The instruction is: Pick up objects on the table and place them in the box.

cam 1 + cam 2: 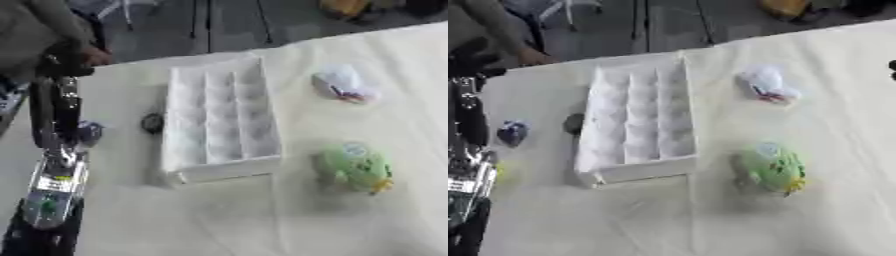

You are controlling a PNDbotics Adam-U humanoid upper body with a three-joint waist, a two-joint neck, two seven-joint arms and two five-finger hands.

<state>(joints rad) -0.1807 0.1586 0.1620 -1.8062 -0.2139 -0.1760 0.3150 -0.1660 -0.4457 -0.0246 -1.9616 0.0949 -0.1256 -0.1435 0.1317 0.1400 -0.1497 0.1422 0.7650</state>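
Left eye view: the white box (223, 120) looks empty, its compartments bare. Right of the box lie a green toy (354, 167) and, farther back, a white packet (344, 82). Just left of the box sits a small dark round thing (152, 122), and farther left a small bluish thing (89, 132) beside the left arm (54, 150). The left hand (66, 57) is raised to the left of the box; I cannot tell its fingers.

Right eye view: a dark speck at the right edge may be the right hand (892, 70); its state is unclear. By my judgement nothing is packed yet, and 4 things remain.

A small dark round thing (152, 122) left of the box (219, 117) is too blurred to identify.
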